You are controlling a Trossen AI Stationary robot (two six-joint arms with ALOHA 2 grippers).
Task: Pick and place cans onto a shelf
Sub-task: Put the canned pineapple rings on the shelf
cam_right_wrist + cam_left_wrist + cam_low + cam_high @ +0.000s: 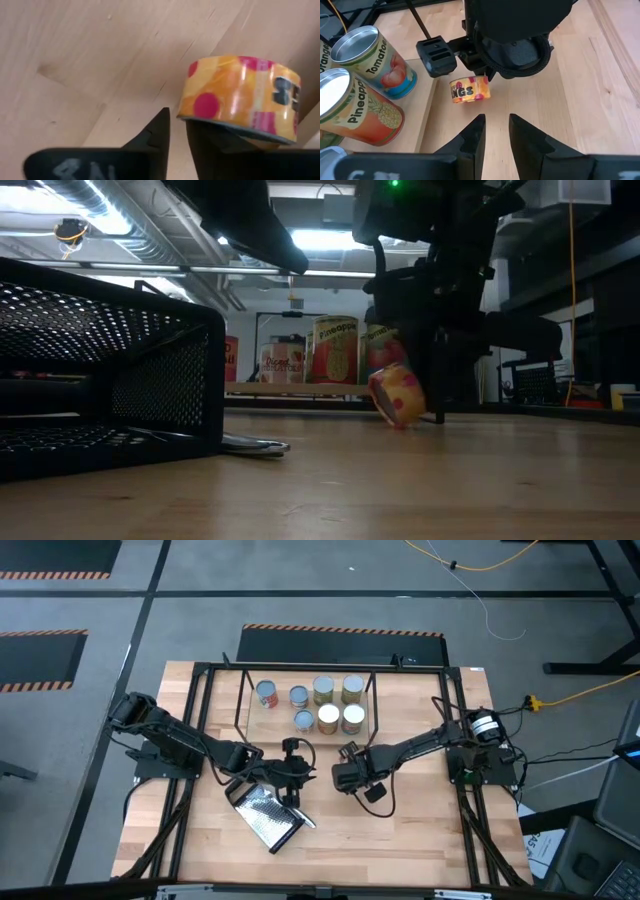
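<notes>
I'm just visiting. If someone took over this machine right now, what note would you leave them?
Left gripper: open, empty, waiting beside the right one.
Right gripper: low at the orange-yellow can, which is tilted, low by the table, off the shelf; grip unclear.
Done: seven cans on the shelf.
Left: shelve the orange-yellow can.

A small can (240, 97) is tilted at the right gripper's fingers (155, 132) (shelf (427, 107) beside it), facing the left gripper's fingertips (475, 127).
</notes>
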